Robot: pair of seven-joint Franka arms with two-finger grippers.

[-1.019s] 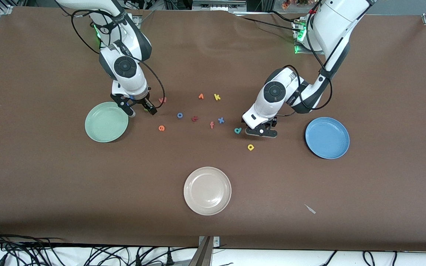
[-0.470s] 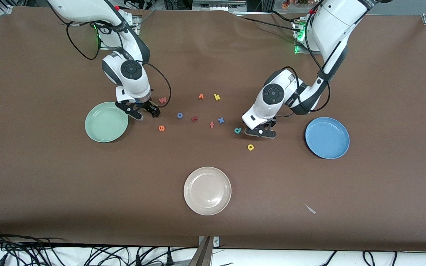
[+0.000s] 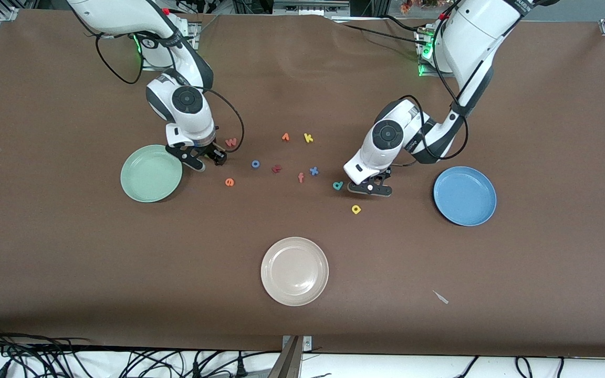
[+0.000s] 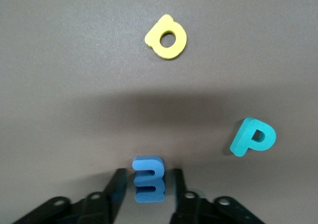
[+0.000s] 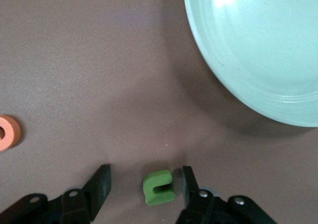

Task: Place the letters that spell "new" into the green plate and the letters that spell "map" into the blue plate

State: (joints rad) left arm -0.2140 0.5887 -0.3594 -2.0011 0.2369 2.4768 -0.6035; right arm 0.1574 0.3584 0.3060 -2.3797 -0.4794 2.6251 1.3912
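- Since a second ago: my right gripper (image 3: pixel 207 160) slid a touch toward the green plate (image 3: pixel 151 174) and dropped to the mat; my left gripper (image 3: pixel 371 189) barely shifted, and its fingers came in.
- Left: fingers nearly pinched on the blue "m" (image 4: pixel 148 179), which lies flat between them with slivers of gap; not a firm grip yet.
- Right: fingers half closed, straddling the olive "n" (image 5: pixel 159 187); clear gap on one side, less on the other, the letter lying flat.
- Key relation: each letter sits between its own fingers, so I judge the next step is close and lift, no reposition.
- Blue plate (image 3: pixel 465 196) lies toward the left arm's end of the table, path bare. The green plate is just beside the right gripper.
- Still on the mat: teal "p" (image 3: pixel 337 185) just beside the left gripper, yellow "a" (image 3: pixel 356 209) nearer the front camera; pink "w" (image 3: pixel 231 142) and orange "e" (image 3: pixel 229 182) near the right gripper.
- Distractor letters in the middle and the beige plate (image 3: pixel 294 271) are well clear of both paths.
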